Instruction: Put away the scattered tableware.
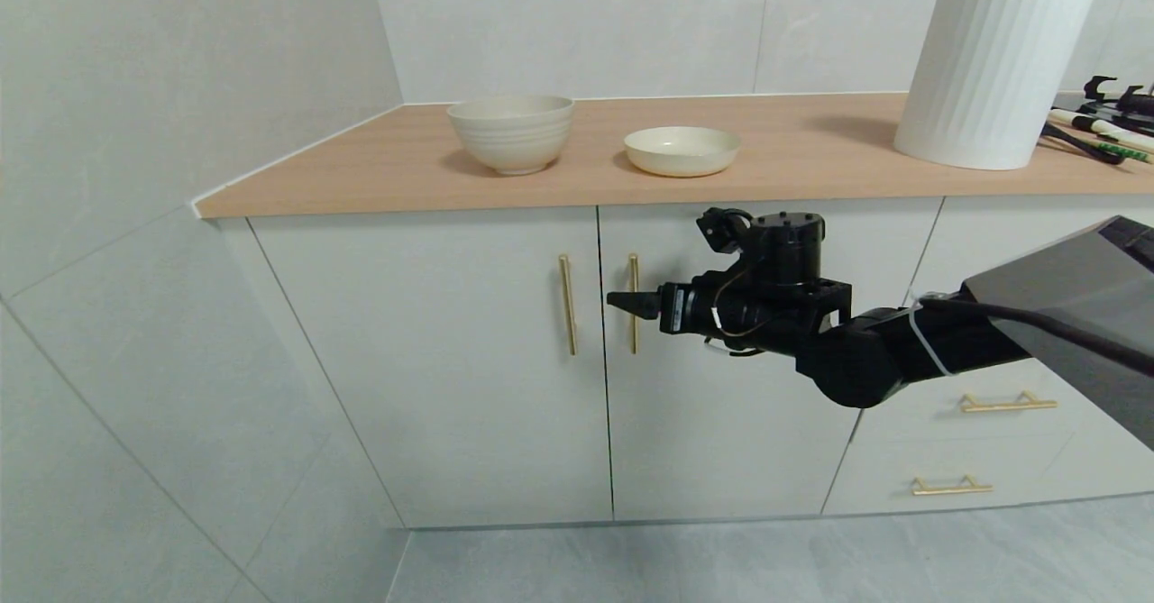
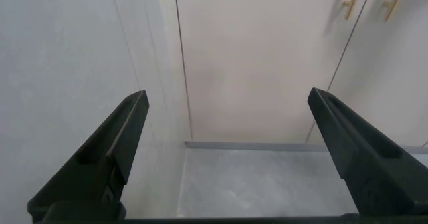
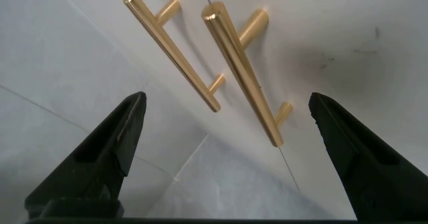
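Room: pale tiled walls [image 1: 135, 224] meet in a corner on the left, with a grey tiled floor [image 1: 721, 558] below.
Counter: the wooden counter [image 1: 811, 148] runs from that corner off to the right, above pale cabinet fronts.
Left hand: the left hand [image 2: 227, 117] has its fingers spread wide with nothing between them. It faces the foot of a cabinet door and the floor.
Bowl: the ribbed cream bowl [image 1: 511, 132] stands upright on the counter towards its left end, near the front edge.
Shallow dish: the shallow dish [image 1: 682, 150], also cream, sits upright on the counter to the right of the bowl, near it but apart.
Ribbed vessel: the tall white ribbed vessel [image 1: 992, 71] stands upright far along the counter, well apart from the dish.
Utensils: a cluster of dark utensils [image 1: 1095, 125] lies on the counter at the far right, just beside the vessel.
Left door handle: the left door handle [image 1: 567, 304] is an upright gold bar beside the seam between the two doors.
Right door handle: the right door handle [image 1: 634, 302] is a matching bar just across the seam.
Right hand: the right hand [image 1: 622, 302] is below the counter, level with the right door handle. Its fingers are spread wide and hold nothing. In the right wrist view both bars show between the fingers; I cannot tell whether it touches either one.
Drawers: two drawers at lower right carry horizontal gold drawer pulls [image 1: 1007, 402].
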Robot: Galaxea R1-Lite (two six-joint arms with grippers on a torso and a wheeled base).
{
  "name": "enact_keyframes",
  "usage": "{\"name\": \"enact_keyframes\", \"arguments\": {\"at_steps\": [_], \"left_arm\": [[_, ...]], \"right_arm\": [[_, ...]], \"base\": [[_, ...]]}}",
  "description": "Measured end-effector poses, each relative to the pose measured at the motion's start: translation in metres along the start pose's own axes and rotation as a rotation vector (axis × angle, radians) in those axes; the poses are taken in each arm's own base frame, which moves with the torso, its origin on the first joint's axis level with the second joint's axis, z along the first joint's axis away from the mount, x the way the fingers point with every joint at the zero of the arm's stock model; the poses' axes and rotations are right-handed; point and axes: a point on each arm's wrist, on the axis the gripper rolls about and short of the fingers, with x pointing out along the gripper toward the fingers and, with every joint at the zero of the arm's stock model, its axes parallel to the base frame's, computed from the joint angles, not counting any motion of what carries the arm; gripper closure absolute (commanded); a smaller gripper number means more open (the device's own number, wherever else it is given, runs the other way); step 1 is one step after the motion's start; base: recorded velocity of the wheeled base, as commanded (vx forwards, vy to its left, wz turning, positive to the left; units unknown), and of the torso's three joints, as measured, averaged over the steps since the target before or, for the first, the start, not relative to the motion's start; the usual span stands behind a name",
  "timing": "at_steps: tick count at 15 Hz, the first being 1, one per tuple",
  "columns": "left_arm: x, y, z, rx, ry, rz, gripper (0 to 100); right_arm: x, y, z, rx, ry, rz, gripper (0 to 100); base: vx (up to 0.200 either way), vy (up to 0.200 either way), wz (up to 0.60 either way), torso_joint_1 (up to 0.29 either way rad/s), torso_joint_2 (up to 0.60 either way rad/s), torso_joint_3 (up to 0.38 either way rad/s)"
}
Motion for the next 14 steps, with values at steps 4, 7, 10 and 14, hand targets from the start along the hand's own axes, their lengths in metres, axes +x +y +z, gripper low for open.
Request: {"name": "enact_keyframes", "arguments": {"at_steps": [4, 7, 10, 14], "left_arm": [[0.0, 0.0, 0.0, 0.001, 0.0, 0.0, 0], [0.0, 0.0, 0.0, 0.001, 0.0, -0.001, 0], [0.0, 0.0, 0.0, 0.001, 0.0, 0.0, 0], [0.0, 0.0, 0.0, 0.001, 0.0, -0.001, 0]], "right_arm": [[0.0, 0.0, -0.001, -0.001, 0.004, 0.001, 0], [0.0, 0.004, -0.008, 0.013, 0.049, 0.026, 0], [-0.001, 0.005, -0.008, 0.005, 0.035, 0.019, 0], [-0.003, 0.014, -0.013, -0.012, 0.025, 0.01, 0]], "base": [[0.2, 0.0, 0.0, -0.002, 0.0, 0.001], [0.0, 0.0, 0.0, 0.0, 0.0, 0.0], [0.0, 0.0, 0.0, 0.0, 0.0, 0.0], [0.0, 0.0, 0.0, 0.0, 0.0, 0.0]]}}
